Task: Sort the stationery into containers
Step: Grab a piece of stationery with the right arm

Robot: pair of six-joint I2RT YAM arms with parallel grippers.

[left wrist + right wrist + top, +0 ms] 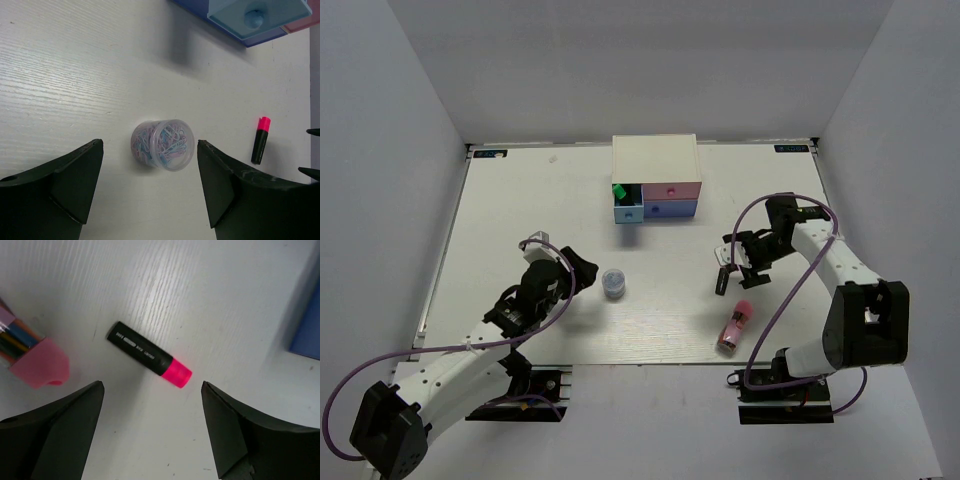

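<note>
Your left gripper [149, 150]: jaws spread wide and holding nothing. The round pot [162, 145] of paper clips is framed between the fingers, untouched, out in front of the left corner of the drawer chest [655, 162] and well apart from it. Your right gripper [152, 386]: likewise wide and empty, hovering over the pink-ended highlighter [148, 355], which lies flat on the table [520, 200] out in front of the chest's right corner. The pink tube [733, 328]: on its side near that highlighter, farther out from the chest than anything else. The chest itself: light blue drawer [628, 207] standing open with a green-ended highlighter [618, 190] showing in it; pink drawer [672, 189] and periwinkle drawer [670, 209] both shut. The orange-ended highlighter: you will not find it in any view, and whether it lies deeper in the open drawer cannot be told. Tally, as a judgement: one item stowed for certain and three left on the table (pot, highlighter and tube), so you are at most about halfway, with each arm poised over a likely next pickup.
</note>
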